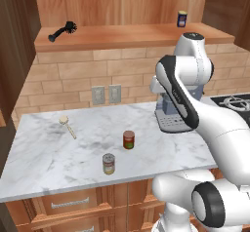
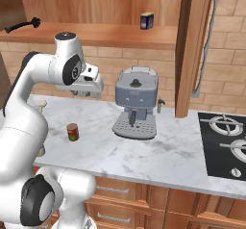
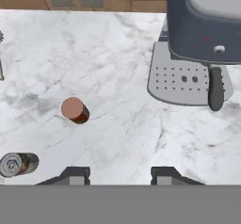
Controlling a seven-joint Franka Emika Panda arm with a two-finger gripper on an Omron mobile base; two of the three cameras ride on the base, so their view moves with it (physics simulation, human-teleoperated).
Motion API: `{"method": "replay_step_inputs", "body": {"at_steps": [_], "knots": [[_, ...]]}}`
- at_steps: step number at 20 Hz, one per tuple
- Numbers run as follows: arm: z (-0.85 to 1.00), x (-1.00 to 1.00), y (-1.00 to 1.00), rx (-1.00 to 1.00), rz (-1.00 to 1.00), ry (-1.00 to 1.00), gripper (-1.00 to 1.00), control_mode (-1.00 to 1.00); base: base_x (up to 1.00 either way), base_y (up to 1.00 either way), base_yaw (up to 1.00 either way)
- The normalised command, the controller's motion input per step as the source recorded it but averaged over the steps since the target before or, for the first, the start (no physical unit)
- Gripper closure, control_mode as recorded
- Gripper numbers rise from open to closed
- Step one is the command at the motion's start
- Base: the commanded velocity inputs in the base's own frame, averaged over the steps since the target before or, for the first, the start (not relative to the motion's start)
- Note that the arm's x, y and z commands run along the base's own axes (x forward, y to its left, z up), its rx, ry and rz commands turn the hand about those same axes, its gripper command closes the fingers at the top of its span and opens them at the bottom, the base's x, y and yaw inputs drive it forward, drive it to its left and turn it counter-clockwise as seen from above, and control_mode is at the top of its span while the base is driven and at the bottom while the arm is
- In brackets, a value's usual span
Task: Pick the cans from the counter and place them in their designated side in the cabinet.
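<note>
Two cans stand on the white marble counter [image 1: 49, 153]. The dark red can with a green band [image 1: 128, 140] [image 2: 72, 132] [image 3: 75, 110] is mid-counter. The silver can with a yellow-and-red label [image 1: 108, 164] [image 3: 19, 164] stands nearer the front edge. My gripper [image 3: 120, 175] hangs high above the counter, looking down, with the red can ahead and to the left of it. Its fingertips [image 3: 75, 173] stand wide apart with nothing between them. The wooden cabinet shelf [image 1: 127, 33] runs above the brick wall.
A grey coffee machine [image 1: 168, 114] [image 2: 136, 105] [image 3: 202, 39] stands on the counter right of the cans. A blue can [image 1: 182, 19] [image 2: 147, 20] and a black brush [image 1: 63, 31] sit on the shelf. A wooden utensil [image 1: 67, 126] lies at the left. The stove [image 2: 226, 141] is far right.
</note>
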Motion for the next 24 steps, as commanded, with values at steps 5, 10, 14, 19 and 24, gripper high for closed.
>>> {"method": "replay_step_inputs", "body": {"at_steps": [5,10,14,19,24], "knots": [[0.0,0.0,0.01,0.01,0.0,0.0,-1.0,-1.0,0.0,0.0,0.0],[-0.01,-0.04,0.01,0.03,0.0,0.0,-1.0,-1.0,0.0,0.0,0.0],[0.0,-0.13,0.02,0.02,0.0,-0.01,-1.0,-1.0,0.0,0.0,0.0],[0.0,-0.13,0.1,0.01,0.0,0.0,-1.0,-1.0,0.0,0.0,0.0],[0.0,-0.16,0.16,0.0,0.0,-0.02,-1.0,-1.0,0.0,0.0,0.0]]}}
